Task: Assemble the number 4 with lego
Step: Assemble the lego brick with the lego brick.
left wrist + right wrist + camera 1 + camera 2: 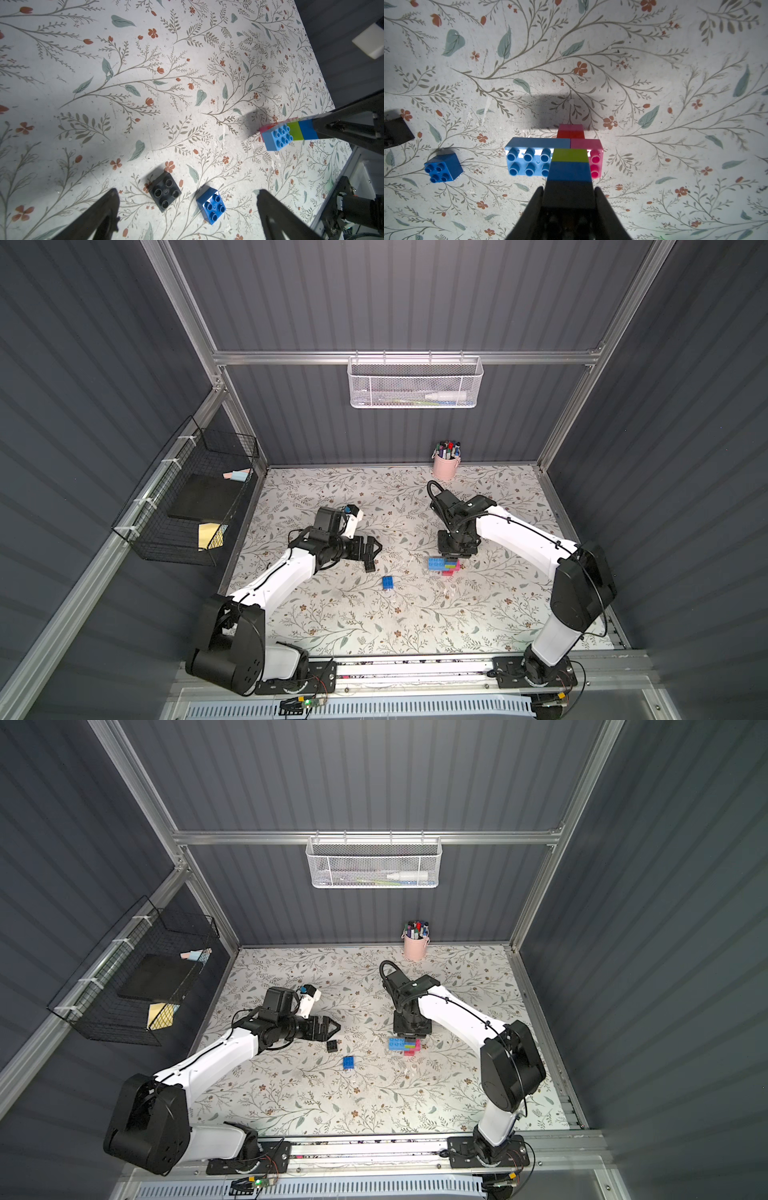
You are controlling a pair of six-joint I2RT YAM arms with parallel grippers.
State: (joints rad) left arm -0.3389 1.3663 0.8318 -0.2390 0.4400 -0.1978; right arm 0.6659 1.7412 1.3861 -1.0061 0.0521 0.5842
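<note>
Right wrist: claw (569,190) grips lego figure (529,160).

The joined bricks (397,1043) lie right of the nearer loose brick (348,1062) and the farther loose brick (332,1045).

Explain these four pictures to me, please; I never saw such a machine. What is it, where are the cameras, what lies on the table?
These are two robot arms fixed at a table's edge, each ending in a two-fingered gripper. Both top views look down from one overhead camera on the flowered table. The other two pictures come from a camera on each arm's wrist, looking along the fingers. The left gripper is open and empty, near two loose bricks: a black brick and a dark blue brick. The right gripper is shut on the black end of the joined bricks, blue, green, pink and red: an unfinished number 4. A pink cup of pens stands at the back.
</note>
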